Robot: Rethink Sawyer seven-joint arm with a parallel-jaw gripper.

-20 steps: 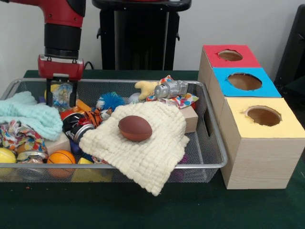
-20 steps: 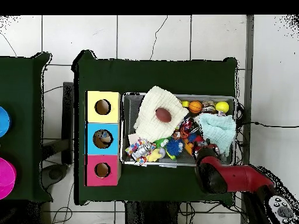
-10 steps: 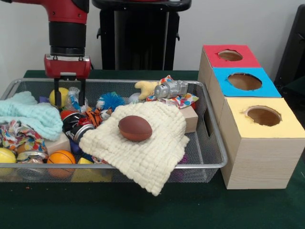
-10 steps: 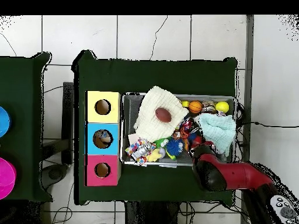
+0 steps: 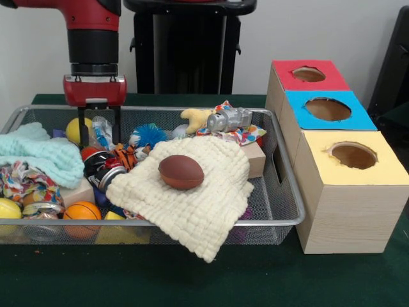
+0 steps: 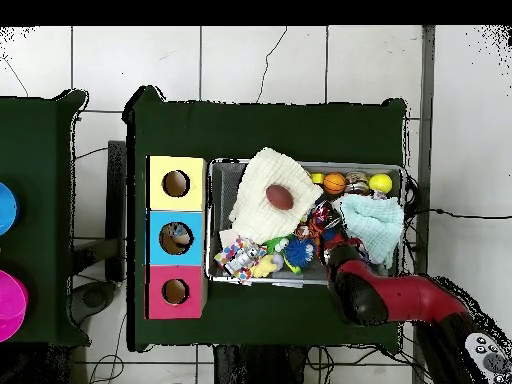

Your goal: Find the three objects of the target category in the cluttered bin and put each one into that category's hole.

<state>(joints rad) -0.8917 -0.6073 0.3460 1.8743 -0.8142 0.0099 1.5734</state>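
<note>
Wide shallow silver wire-mesh bin [image 5: 281, 211] is sitting on the dark green table [image 5: 255, 281], crammed with clutter. The rough round hole in the red top of the tan cardboard box [image 5: 308, 74] is lying well off to the side of the jaws, past the bin's end, at the far end of a row of three boxes; the blue-topped box [image 5: 327, 109] and yellow-topped box [image 5: 353, 155] are following it toward the camera.

The red and black arm's jaws [image 5: 100, 131] are hanging open inside the bin's far corner, two thin black fingers [image 5: 118, 126] pointing down at a slant. A crinkled clear wrapper [image 5: 102, 132] is showing in the gap between them; whether it is gripped, cannot tell. A yellow ball [image 5: 75, 130] is lying just beside the jaws, toward the bin's end wall. A pale mint knitted cloth [image 5: 38, 157] is spreading nearer the camera on that same side.

Toward the boxes from the jaws: a blue fuzzy toy [image 5: 150, 134], then a brown toy football [image 5: 181, 171] resting on a cream waffle-knit cloth [image 5: 198, 198] that is draping over the bin's near rim. An orange ball [image 5: 83, 212] is sitting at the near wall.
</note>
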